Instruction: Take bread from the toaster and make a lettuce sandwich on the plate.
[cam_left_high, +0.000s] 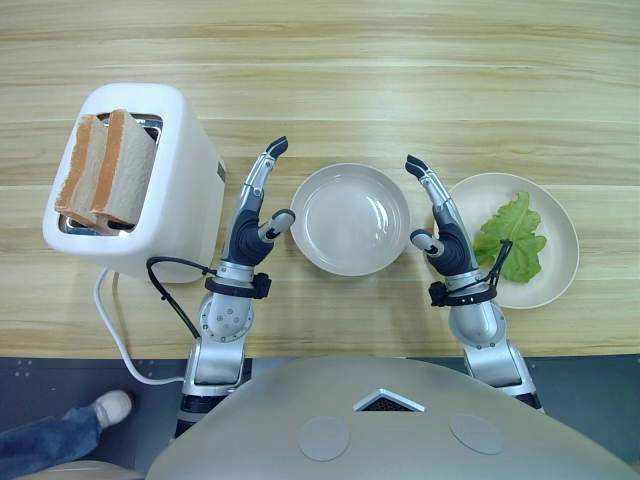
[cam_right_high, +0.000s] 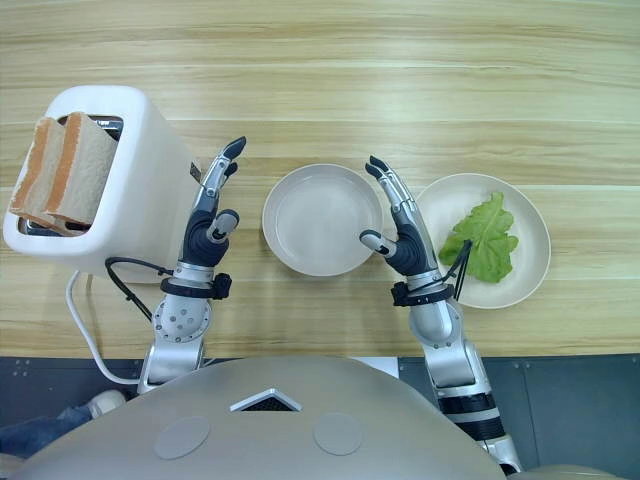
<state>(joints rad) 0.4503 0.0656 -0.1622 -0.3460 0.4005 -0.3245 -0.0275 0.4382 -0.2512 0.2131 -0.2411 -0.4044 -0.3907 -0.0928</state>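
Left robot hand (cam_left_high: 255, 205) and right robot hand (cam_left_high: 440, 222) held open, empty; plate (cam_left_high: 350, 220) flanked for assembly. Bread (cam_left_high: 108, 165) propped in toaster (cam_left_high: 185, 190) left of left robot hand; lettuce (cam_left_high: 512, 235) staged right of right robot hand.

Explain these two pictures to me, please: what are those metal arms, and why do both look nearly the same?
Both pictures come from a two-eyed camera on a humanoid robot's head, looking down at a wooden table. The arms are its own: the left robot hand and the right robot hand are open, holding nothing. On the table: a white toaster with two bread slices sticking up, an empty plate between the hands, and a second plate bearing a lettuce leaf.
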